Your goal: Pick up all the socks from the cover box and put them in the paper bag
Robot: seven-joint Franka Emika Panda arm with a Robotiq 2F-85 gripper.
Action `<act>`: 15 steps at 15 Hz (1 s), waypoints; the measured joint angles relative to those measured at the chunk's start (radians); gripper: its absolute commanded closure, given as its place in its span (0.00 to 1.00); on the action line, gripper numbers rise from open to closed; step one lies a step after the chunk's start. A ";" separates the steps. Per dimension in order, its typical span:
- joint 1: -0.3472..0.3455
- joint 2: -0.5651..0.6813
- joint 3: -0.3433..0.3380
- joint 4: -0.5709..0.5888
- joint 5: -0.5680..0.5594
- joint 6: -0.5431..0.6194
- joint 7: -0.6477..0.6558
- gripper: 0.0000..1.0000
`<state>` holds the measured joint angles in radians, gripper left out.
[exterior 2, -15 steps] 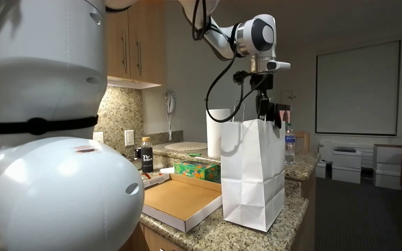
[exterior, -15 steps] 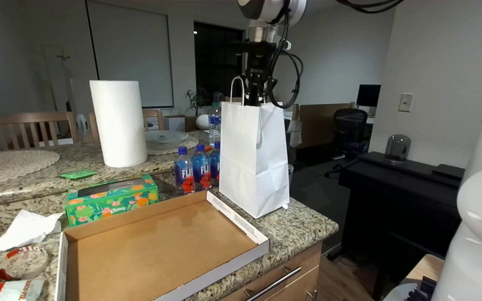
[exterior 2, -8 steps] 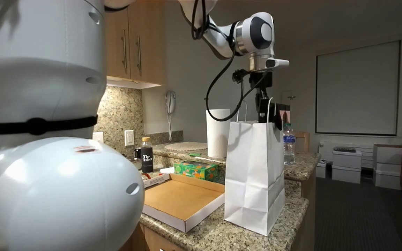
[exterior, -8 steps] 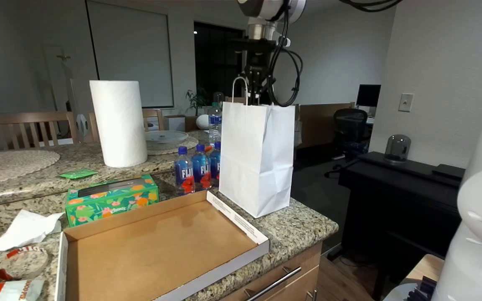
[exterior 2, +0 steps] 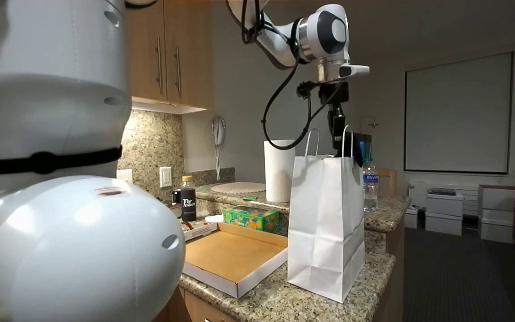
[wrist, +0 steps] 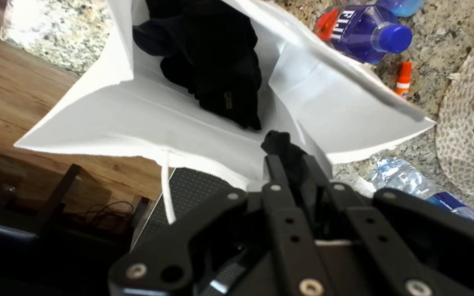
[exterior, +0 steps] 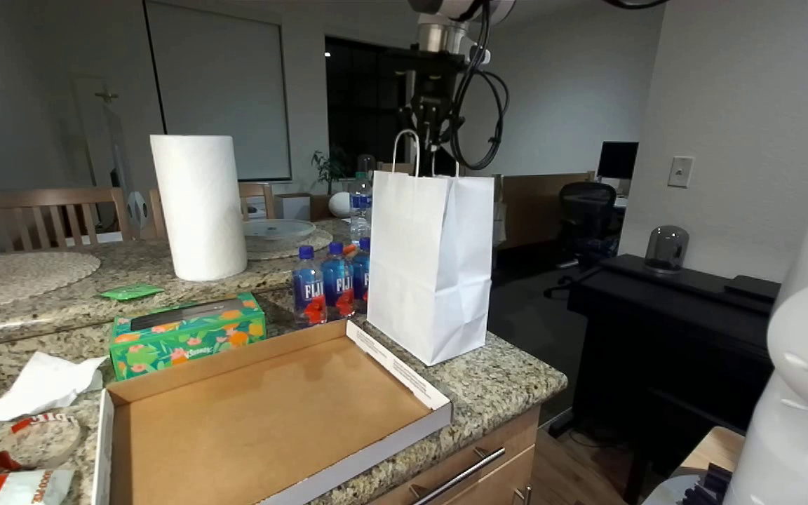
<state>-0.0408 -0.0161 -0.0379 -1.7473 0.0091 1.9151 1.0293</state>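
The black gripper [wrist: 292, 161] hangs over the mouth of a tall, upright white paper bag [exterior: 407, 266]. Its black fingers [wrist: 275, 172] stand close together, with a black fabric sock [wrist: 277, 142] pinched in the narrow gap. The loose end of that sock pokes past their tips above the bag's opening; whether it touches the paper, I cannot tell. In the wrist view a heap of black fabric socks [wrist: 220, 65] lies down inside the bag, small pale lettering showing on the cloth.

The bag stands on a speckled granite worktop [exterior: 502, 375], just beside the cover box [exterior: 264, 428], a wide, shallow, brown cardboard tray with low pale rims. A green, flower-patterned tissue box [exterior: 190, 337] sits along the tray's far side. Blue-capped plastic water bottles [exterior: 337, 273] stand between it and the bag.
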 measured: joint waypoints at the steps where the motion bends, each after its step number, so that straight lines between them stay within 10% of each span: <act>1: 0.000 -0.001 -0.001 0.000 0.000 0.003 0.001 0.90; 5: 0.001 -0.002 0.002 0.000 -0.006 0.004 0.002 0.96; 7: 0.005 -0.002 0.005 0.000 -0.019 0.004 0.002 0.70; 15: 0.006 -0.002 0.014 0.000 -0.022 0.039 0.002 0.24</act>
<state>-0.0350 -0.0176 -0.0243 -1.7473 -0.0128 1.9540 1.0312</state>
